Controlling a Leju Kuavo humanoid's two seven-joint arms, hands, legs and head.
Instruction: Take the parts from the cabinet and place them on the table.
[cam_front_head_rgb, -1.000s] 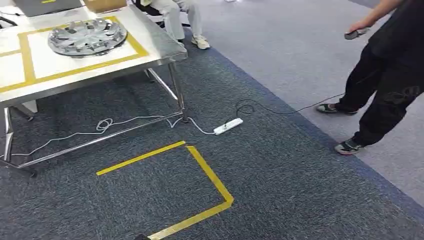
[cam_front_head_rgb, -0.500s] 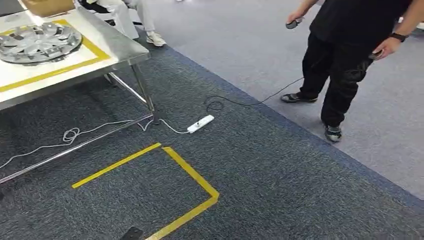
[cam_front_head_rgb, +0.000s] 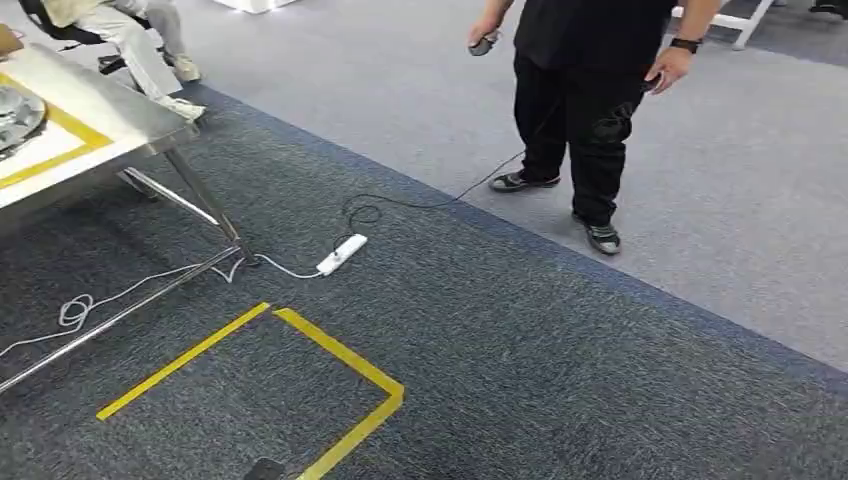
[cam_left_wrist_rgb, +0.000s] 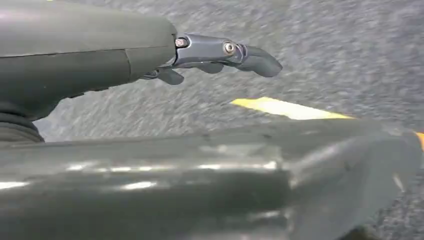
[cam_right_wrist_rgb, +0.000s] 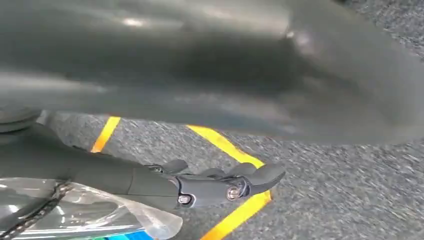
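Dark carpet (cam_front_head_rgb: 560, 340) fills most of the head view, with yellow tape (cam_front_head_rgb: 340, 352) marking a square and a power strip (cam_front_head_rgb: 341, 254) with its cable lying across it. At the far left the worktop (cam_front_head_rgb: 110, 130) carries a part (cam_front_head_rgb: 18, 112), at the frame edge. Left robot hand (cam_left_wrist_rgb: 220, 52) hangs loose over the carpet, fingers apart, holding nothing. Right robot hand (cam_right_wrist_rgb: 215, 185) has clear plastic wrap (cam_right_wrist_rgb: 100, 215) beside it; whether it grips the wrap I cannot tell. Walking risks snagging the cable or bumping the nearby person (cam_front_head_rgb: 590, 90).
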